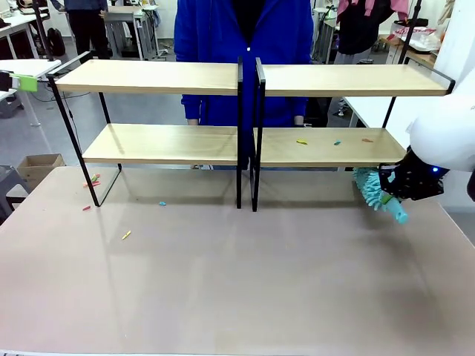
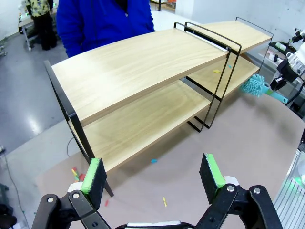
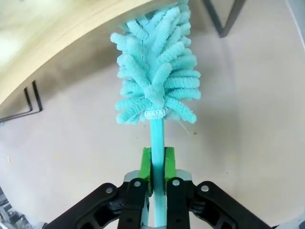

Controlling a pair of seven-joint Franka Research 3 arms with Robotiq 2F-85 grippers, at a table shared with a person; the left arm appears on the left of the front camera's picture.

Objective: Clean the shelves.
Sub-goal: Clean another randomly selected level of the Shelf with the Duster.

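The shelves [image 1: 245, 141] stand side by side along the far edge of the desk [image 1: 237, 289], their inner black end frames almost touching at its middle. Each unit has two light-wood boards, one above the other.

The right gripper [image 3: 158, 164] has its jaws closed on the thin turquoise handle of a duster [image 3: 155, 71], the green pads pressing it from both sides. In the front view the duster [image 1: 371, 189] hangs near the far right corner of the desk, just under the right end of the lower board of the right unit, its fluffy head pointing toward the shelves. From the right wrist view the tips of the head reach the underside edge of that board; whether they touch it I cannot tell.

The left gripper [image 2: 152, 174] hovers above the desk near the left unit's outer end, jaws open wide with nothing between the pads.

Small coloured scraps [image 1: 300, 141] lie on the lower board of the right unit: a yellow one, a blue one and a reddish one further right. More scraps [image 1: 126, 235] lie on the desk in front of the left unit, near its left leg.

A person [image 1: 245, 44] in a blue jacket stands behind the shelves at the far edge.
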